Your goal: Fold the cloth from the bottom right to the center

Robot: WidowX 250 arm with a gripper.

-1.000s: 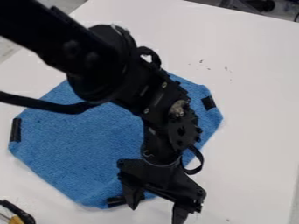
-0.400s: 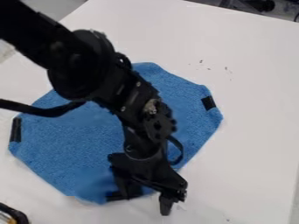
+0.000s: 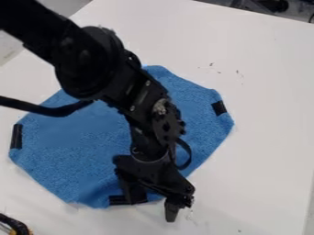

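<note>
As the jaws stand apart at its lower edge, the blue cloth (image 3: 67,158) looks light, floppy, best pinched by that edge between them

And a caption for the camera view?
Open black gripper at the lower edge of a blue cloth on a white table.
</note>
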